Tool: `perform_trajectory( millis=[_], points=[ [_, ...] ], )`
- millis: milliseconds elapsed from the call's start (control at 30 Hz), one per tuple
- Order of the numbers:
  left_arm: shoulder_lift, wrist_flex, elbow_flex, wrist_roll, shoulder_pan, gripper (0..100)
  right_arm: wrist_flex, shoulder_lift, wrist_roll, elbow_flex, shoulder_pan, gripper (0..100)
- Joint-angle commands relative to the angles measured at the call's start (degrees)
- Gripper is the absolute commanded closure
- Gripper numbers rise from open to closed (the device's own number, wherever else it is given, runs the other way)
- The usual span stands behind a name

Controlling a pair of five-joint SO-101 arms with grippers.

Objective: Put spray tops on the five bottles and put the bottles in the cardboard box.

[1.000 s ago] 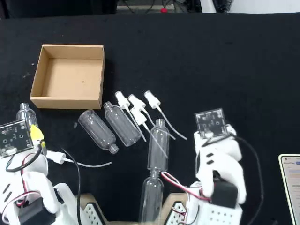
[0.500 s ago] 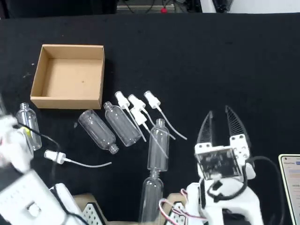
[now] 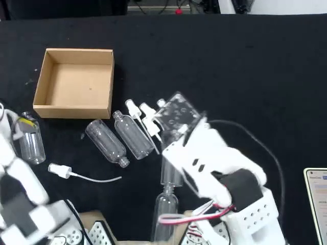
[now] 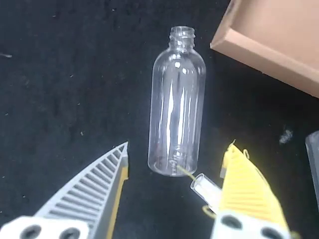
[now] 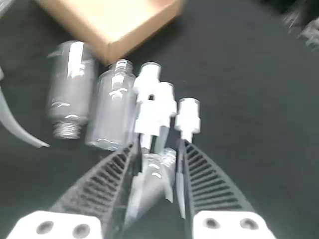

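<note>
**Clear plastic, matt cloth, bare card**

The table (image 3: 245, 61) wears a black matt cloth, flecked with lint. The cardboard box (image 3: 71, 111) is plain brown card, dull and uncoated. The bottles (image 4: 177, 99) are clear, smooth plastic with glossy highlights and a moulded thread at the neck. The spray tops (image 5: 188, 113) are opaque white plastic, their dip tubes (image 3: 99, 178) thin and translucent. The left gripper (image 4: 178, 145) has ribbed plastic fingers (image 4: 94, 189), one grey with a yellow edge, one yellow. The right arm (image 3: 214, 153) has a smooth white plastic shell.

Black cloth (image 3: 255, 61) covers the table (image 3: 286, 102); cables (image 3: 163, 7) lie past its far edge, a lit screen (image 3: 317, 200) nearby.
</note>
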Motion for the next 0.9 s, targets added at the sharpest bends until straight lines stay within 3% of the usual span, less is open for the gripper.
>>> perform_trajectory(
  millis=[0,467,700,867],
  points=[
    [16.26,4.13,-16.57,-0.44,3.91,71,-0.09,0.75,-0.18,1.98,-5.1,87.8],
    [52.04,15.56,-56.31,-2.81,3.47,71,0.09,0.75,0.18,9.01,-5.89,87.8],
    [61.01,17.93,-61.41,-2.81,3.21,71,-0.18,0.75,0.18,9.01,-5.89,87.8],
    [60.92,23.74,-63.69,-2.81,3.12,84,-0.18,0.75,0.18,9.01,-5.89,87.8]
  ],
)
